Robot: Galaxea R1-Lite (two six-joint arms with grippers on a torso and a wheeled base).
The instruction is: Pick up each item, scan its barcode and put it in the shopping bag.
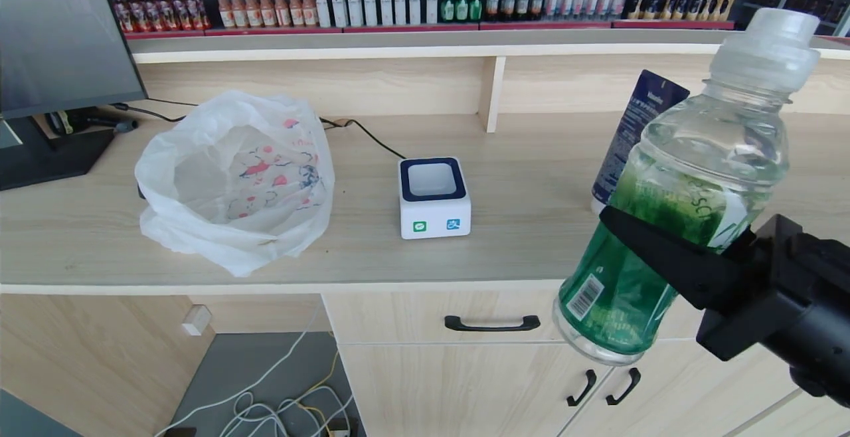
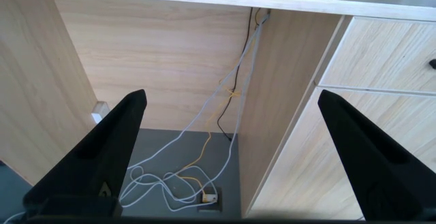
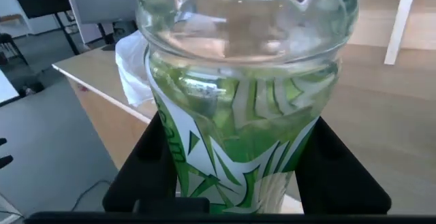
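One full bottle (image 1: pixel 704 158), clamped at its label by the right gripper (image 1: pixel 664 254).
Likely heavy, smooth and rigid, so the waist hold suits; left gripper (image 2: pixel 231 156) fingers apart, empty.

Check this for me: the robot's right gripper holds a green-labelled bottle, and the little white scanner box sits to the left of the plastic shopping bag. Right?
Not quite. The scanner sits to the right of the shopping bag, not the left, as the head view shows. The rest stands: the right gripper holds the green-labelled bottle.
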